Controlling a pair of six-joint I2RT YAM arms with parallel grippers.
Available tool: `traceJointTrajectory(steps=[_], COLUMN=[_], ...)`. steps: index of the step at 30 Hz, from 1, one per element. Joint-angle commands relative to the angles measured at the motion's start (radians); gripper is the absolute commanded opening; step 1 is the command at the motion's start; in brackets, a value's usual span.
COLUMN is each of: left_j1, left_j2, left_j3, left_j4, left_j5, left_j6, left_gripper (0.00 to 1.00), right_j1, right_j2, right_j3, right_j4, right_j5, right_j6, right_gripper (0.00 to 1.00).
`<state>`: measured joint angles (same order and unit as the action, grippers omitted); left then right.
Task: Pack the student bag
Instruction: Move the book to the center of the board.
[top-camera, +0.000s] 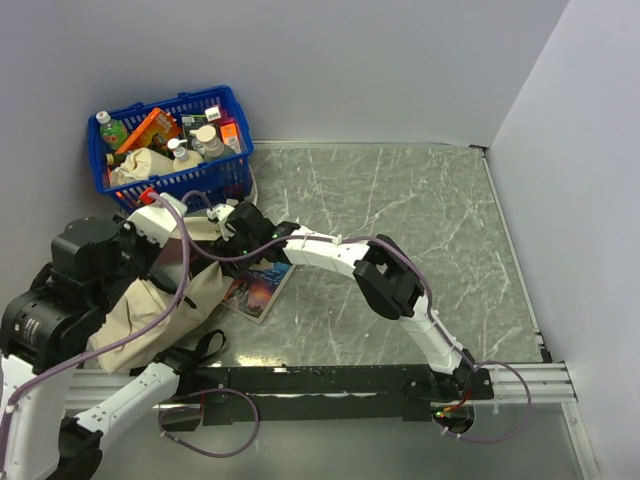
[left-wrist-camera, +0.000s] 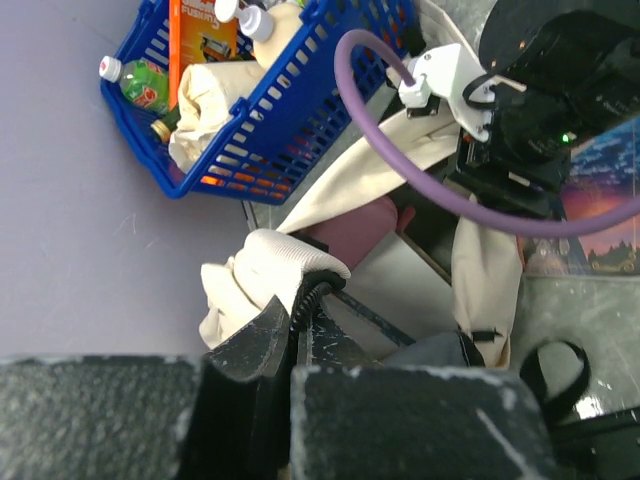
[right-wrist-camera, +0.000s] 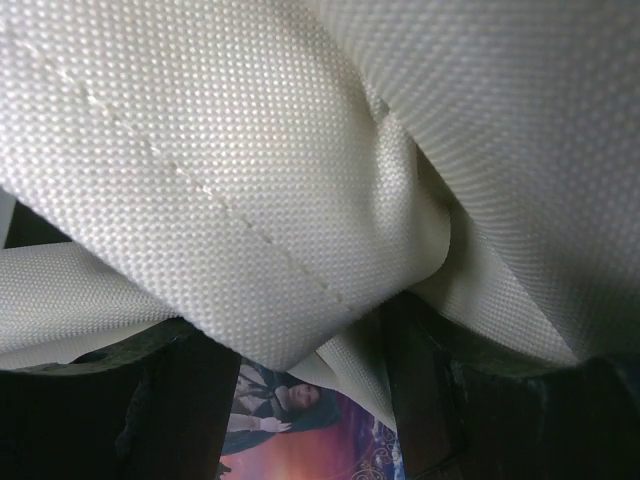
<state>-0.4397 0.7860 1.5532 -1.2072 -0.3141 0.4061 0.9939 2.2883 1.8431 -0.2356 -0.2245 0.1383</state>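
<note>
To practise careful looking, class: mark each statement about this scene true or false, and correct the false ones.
1. The left gripper pinches the bag fabric. True.
2. The basket is empty. False: it holds bottles and other items.
3. The book lies on the table, outside the bag. True.
4. The right gripper is at the table's far right corner. False: it is at the bag, its jaws apart, just above the book.

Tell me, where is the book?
In the top view, the book lies on the table, left of middle, beside the bag, nearer than the blue basket.
</note>
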Motion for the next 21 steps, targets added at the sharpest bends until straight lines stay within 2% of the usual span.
traceJointTrajectory(steps=[1, 9, 16, 19, 21], left_j1=[-0.002, -0.002, -0.002, -0.002, -0.002], left_j2=[-0.028, -0.021, -0.063, -0.051, -0.036], left_j3=[-0.007, -0.053, -0.261, -0.304, -0.305], left_j4=[0.242, 0.265, 0.353, 0.373, 0.367], left_j5=[-0.006, -0.017, 0.004, 0.035, 0.084], left_j6=[0.014, 0.036, 0.053, 0.039, 0.022], left_gripper=[0.01, 0.01, 0.01, 0.01, 0.01], right_j1=[0.002, 0.005, 0.005, 0.005, 0.003], right_j2=[0.066, 0.174, 0.249, 0.228, 0.151], right_j3=[0.086, 0.252, 0.289, 0.233, 0.081], right_j4=[-0.067, -0.134, -0.247, -0.275, -0.239], right_j5=[0.074, 0.037, 0.004, -0.003, 0.025], right_j6=[0.020, 0.056, 0.130, 0.141, 0.144], right_gripper=[0.63, 0.63, 0.63, 0.62, 0.60])
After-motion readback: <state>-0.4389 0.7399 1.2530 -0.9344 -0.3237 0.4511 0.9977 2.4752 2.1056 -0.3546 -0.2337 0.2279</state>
